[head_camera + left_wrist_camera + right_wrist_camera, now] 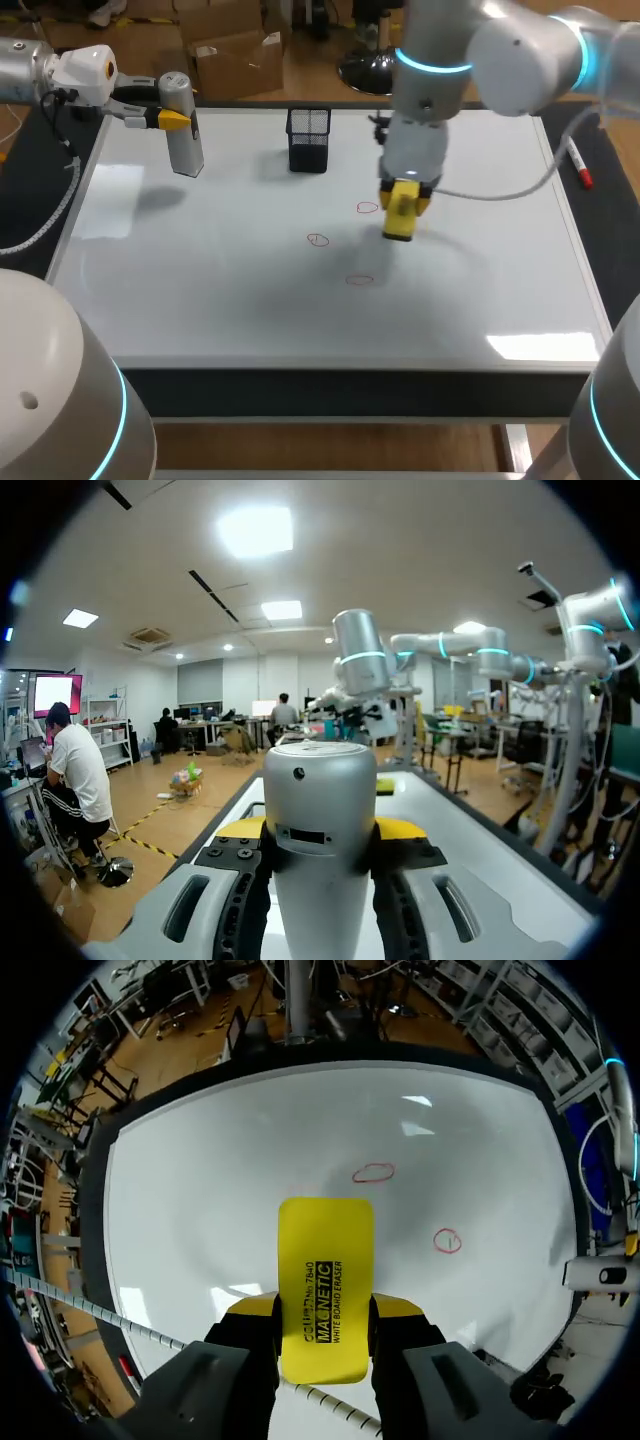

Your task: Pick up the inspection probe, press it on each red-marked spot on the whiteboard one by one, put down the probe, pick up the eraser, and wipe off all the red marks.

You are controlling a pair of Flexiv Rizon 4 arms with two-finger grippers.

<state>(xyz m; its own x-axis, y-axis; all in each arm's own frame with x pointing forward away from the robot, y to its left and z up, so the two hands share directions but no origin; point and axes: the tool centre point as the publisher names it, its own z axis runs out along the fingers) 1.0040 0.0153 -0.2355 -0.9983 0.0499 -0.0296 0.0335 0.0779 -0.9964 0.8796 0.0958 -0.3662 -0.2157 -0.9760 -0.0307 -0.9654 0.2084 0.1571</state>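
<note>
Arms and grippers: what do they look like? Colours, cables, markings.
The left arm and right arm are rounded silver-grey tubes with glowing cyan rings at the joints. The left gripper and right gripper have grey slotted finger shells, black hardware and yellow tips. A spiral-wrapped cable trails from the left, a plain white cable from the right.

The dark surface is almost wholly covered by a whiteboard lying flat on it, leaving only narrow dark strips along the left, right and near edges. A black mesh cup stands upright on the whiteboard near its far edge, a little left of centre. Three small red marks sit apart from each other around the middle: a far mark, a middle mark to its near left and a near mark. A red-capped marker lies on the right-hand strip, just beside the whiteboard's far right corner.
</note>
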